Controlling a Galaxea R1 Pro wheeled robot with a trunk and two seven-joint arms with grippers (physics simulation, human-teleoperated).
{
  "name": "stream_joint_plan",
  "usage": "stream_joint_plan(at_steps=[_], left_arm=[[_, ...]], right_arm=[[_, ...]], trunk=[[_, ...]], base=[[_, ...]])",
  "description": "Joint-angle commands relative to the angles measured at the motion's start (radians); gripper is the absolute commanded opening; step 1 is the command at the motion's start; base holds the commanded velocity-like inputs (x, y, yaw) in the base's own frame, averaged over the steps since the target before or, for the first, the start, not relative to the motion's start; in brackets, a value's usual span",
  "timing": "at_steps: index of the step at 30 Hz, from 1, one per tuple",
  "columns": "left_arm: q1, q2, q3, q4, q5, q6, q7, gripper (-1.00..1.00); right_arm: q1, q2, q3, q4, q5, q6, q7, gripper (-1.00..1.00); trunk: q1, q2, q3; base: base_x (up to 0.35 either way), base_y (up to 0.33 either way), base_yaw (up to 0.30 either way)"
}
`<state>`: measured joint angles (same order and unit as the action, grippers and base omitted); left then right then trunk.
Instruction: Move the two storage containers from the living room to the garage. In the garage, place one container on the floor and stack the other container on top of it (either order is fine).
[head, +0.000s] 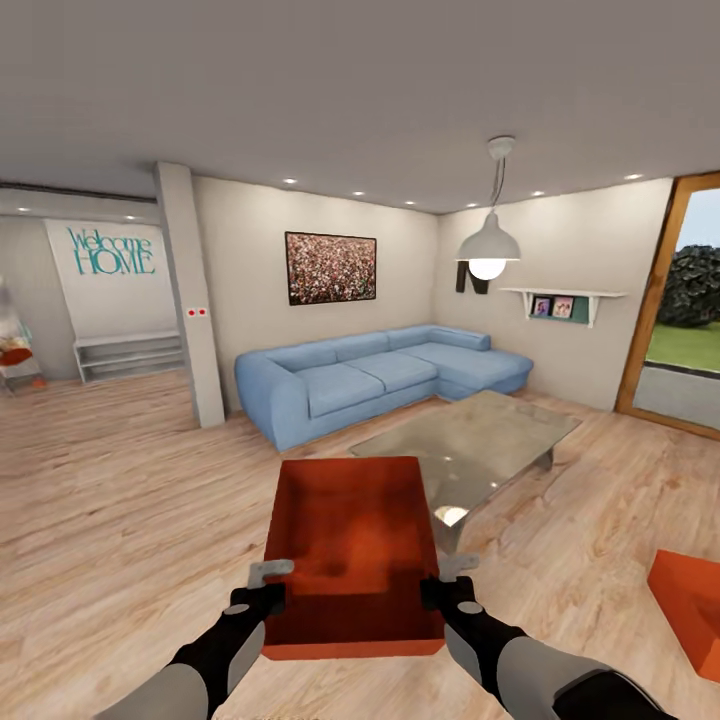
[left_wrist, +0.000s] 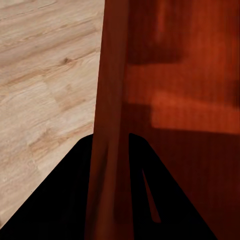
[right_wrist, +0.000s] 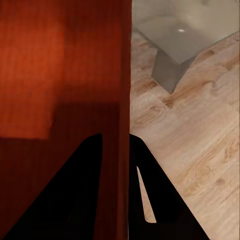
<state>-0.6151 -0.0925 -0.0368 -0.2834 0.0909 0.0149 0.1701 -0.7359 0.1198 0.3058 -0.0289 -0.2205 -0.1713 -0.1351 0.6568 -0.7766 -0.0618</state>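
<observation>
An orange-red tub (head: 355, 540) hangs in front of the robot above the light wood-plank floor (head: 120, 500), carried level between the two arms with its open top up. The left pincer (head: 268, 577) is closed over the tub's left wall near the near corner; seen from the left wrist, its two dark fingers (left_wrist: 65, 200) sit one on each side of that thin wall (left_wrist: 107, 150), pinching it. The right pincer (head: 450, 572) does the same on the right wall, and from the right wrist the dark fingers (right_wrist: 65, 200) straddle the wall (right_wrist: 122, 125), pressed onto it. A second orange-red tub (head: 690, 605) sits on the wood floor at the far right edge, cut off by the frame, well apart from the carried one. Just beyond the carried tub stands a glass-topped coffee table (head: 480, 435), and behind it a blue corner sofa (head: 370, 380) against the wall. A white pendant lamp (head: 488, 245) hangs over the table. Whether the carried tub holds anything is hard to say; its inside looks bare and shadowed.
</observation>
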Motion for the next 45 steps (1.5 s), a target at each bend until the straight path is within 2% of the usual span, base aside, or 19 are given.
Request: stream_joint_plan(at_steps=[1,39,45], left_arm=[[0.000,0.015,0.001,0.050,0.009,0.002,0.009,-1.00],[0.000,0.019,0.001,0.053,0.010,0.002,0.009,-1.00],[0.000,0.028,0.002,0.053,0.010,0.002,0.010,-1.00]], right_arm=[[-0.002,-0.012,-0.063,-0.002,-0.010,-0.060,-0.011,-1.00],[-0.002,-0.011,-0.063,-0.001,-0.010,-0.066,-0.011,-1.00],[-0.002,-0.012,-0.063,-0.002,-0.010,-0.066,-0.011,-1.00]], trunk=[[0.000,-0.001,-0.002],[0.000,-0.001,-0.002],[0.000,-0.001,-0.002]], base=[[0.000,0.000,0.300],[0.000,0.000,0.300],[0.000,0.000,0.300]])
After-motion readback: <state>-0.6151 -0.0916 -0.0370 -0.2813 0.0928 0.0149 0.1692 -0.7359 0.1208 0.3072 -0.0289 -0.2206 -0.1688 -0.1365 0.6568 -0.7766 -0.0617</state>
